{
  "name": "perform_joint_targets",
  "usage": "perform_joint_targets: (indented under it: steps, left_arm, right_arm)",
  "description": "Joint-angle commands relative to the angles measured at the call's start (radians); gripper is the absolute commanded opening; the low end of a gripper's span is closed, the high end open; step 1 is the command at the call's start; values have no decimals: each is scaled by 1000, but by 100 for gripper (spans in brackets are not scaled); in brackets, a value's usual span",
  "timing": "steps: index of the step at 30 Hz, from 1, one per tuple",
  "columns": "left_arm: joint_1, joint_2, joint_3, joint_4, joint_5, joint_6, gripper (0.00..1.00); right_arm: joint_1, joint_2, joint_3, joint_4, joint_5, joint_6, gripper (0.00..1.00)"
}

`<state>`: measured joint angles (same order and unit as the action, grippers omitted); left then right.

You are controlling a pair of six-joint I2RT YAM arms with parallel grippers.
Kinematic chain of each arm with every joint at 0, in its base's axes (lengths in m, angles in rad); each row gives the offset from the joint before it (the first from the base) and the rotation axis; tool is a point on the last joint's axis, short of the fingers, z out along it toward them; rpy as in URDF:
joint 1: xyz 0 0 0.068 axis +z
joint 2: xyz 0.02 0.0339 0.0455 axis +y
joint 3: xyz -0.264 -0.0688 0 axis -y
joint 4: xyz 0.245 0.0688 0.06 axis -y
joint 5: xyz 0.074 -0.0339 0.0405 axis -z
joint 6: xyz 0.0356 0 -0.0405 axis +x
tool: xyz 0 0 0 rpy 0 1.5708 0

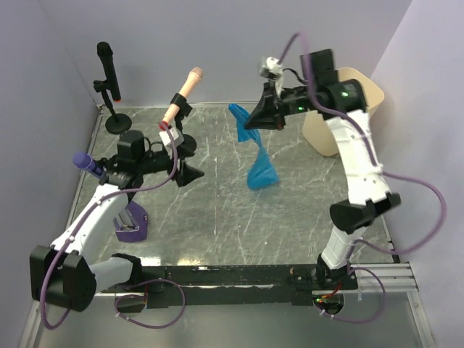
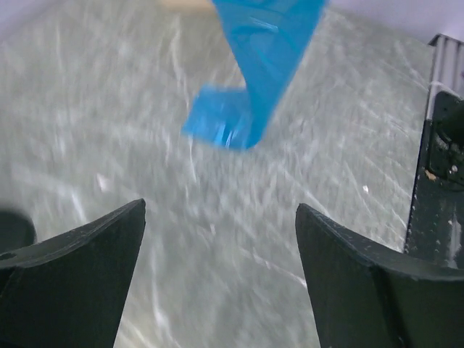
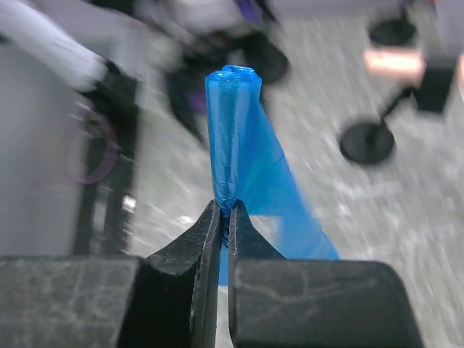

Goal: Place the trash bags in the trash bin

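Observation:
A blue trash bag (image 1: 259, 163) hangs in the air over the middle of the table, its upper end pinched in my right gripper (image 1: 250, 120), which is shut on it. In the right wrist view the blue trash bag (image 3: 239, 145) stands up from between the closed fingertips (image 3: 225, 210). The cream-beige trash bin (image 1: 346, 116) stands at the back right, mostly hidden behind my right arm. My left gripper (image 1: 192, 174) is open and empty, left of the bag; in its wrist view the blue trash bag (image 2: 250, 80) dangles ahead of the spread gripper (image 2: 220, 214).
A black microphone on a round stand (image 1: 109, 80) is at the back left. A peach microphone (image 1: 185, 90) is clipped behind my left arm, and a purple-tipped one (image 1: 88, 163) sticks out at the left. A purple holder (image 1: 132, 223) sits near the left arm.

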<state>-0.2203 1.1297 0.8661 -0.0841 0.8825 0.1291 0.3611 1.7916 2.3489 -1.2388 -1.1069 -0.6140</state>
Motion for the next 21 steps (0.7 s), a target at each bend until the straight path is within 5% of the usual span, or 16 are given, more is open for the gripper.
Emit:
perform_joint_targets:
  steps: [1, 8, 17, 21]
  left_arm:
    - [-37, 18, 108, 195, 118, 60, 91]
    - [-111, 50, 217, 337, 145, -2, 95]
    - [-260, 137, 263, 398, 133, 142, 96]
    - [-361, 177, 237, 559, -81, 161, 96]
  right_arm:
    - [19, -81, 23, -303, -171, 91, 0]
    - [27, -175, 39, -327, -61, 83, 0]
    - [32, -215, 95, -283, 5, 163, 0]
    - [32, -213, 96, -281, -7, 168, 0]
